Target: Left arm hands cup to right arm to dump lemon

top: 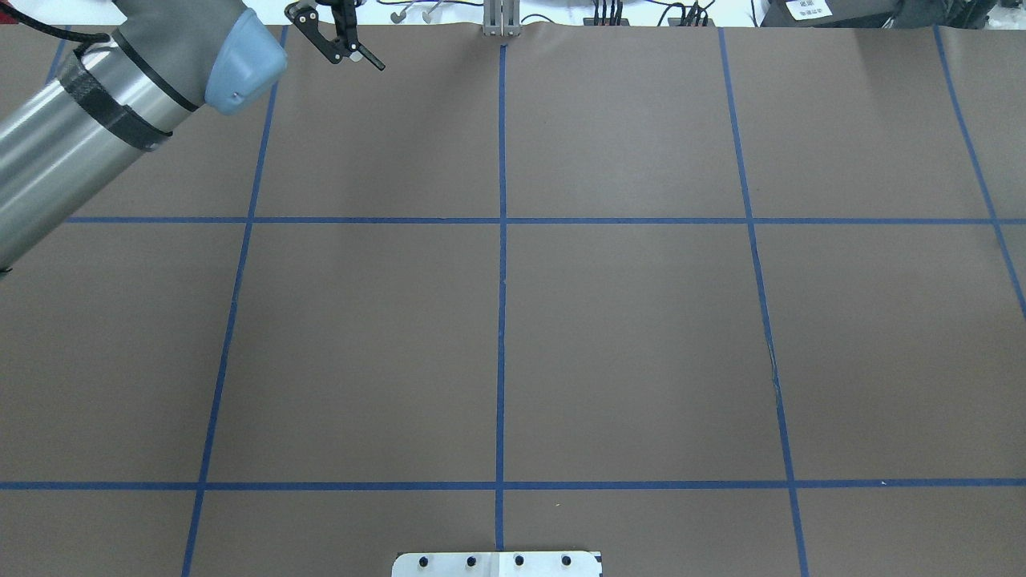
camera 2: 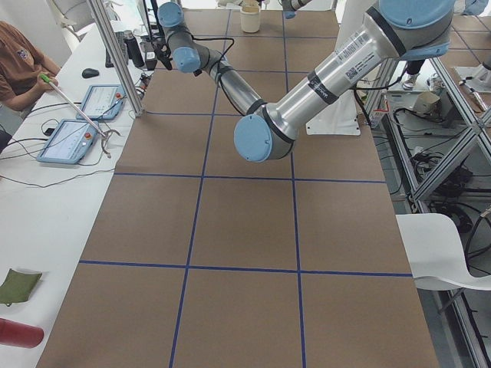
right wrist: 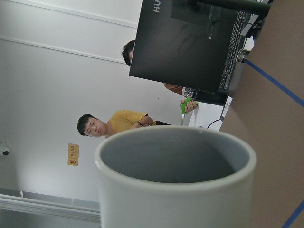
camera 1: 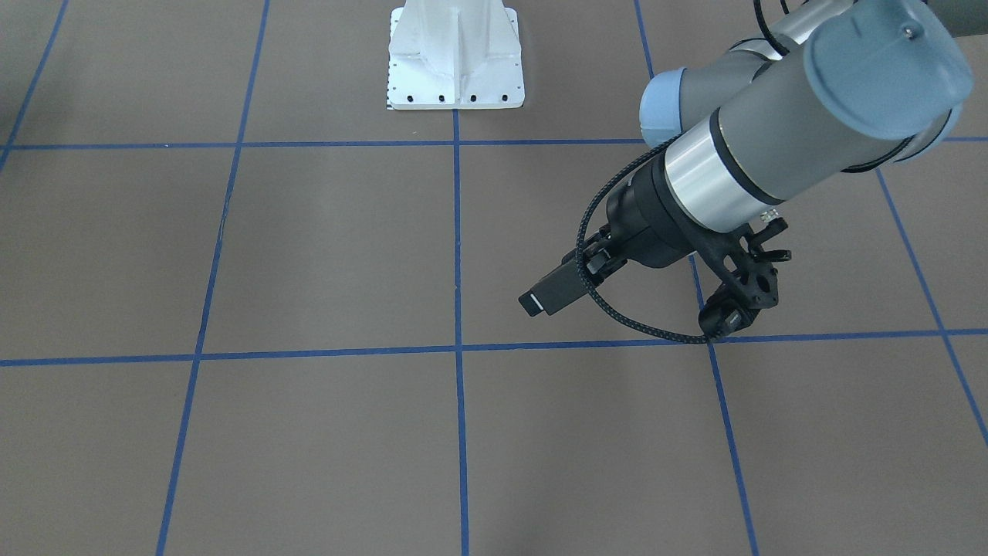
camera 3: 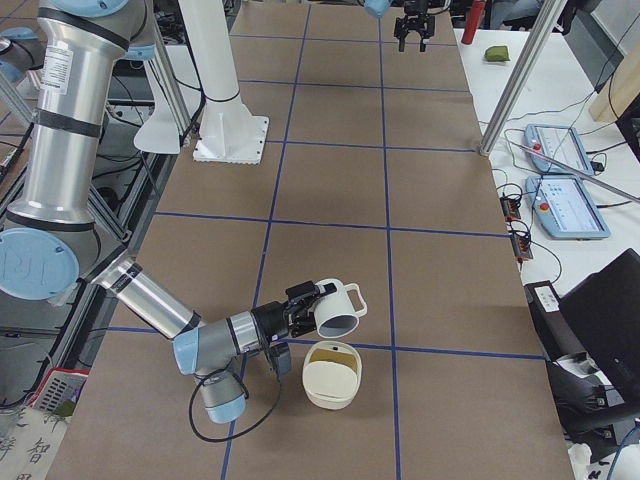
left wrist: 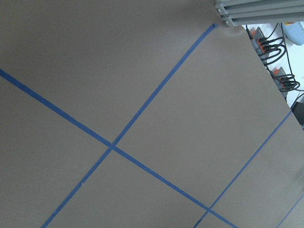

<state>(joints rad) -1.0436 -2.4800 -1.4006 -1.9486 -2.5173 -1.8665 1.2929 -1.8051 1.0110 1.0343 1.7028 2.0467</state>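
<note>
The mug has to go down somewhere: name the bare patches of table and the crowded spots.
Bare: the middle of the table, from the white base plate to the far edge. Crowded: the right end, where the cup hangs tilted by the cream bowl. The left gripper hovers by the far edge, left of centre.

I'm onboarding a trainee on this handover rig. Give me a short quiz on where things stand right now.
1. Which arm has the cup at its end effector? A) left B) right C) neither
2. True or false: the cup stands upright.
3. What lies beneath the cup's mouth?

Key:
1. B, the right end effector. The left end effector is far off and carries nothing.
2. False. The cup is off the table and tipped, with its mouth angled downward.
3. A cream bowl.
</note>
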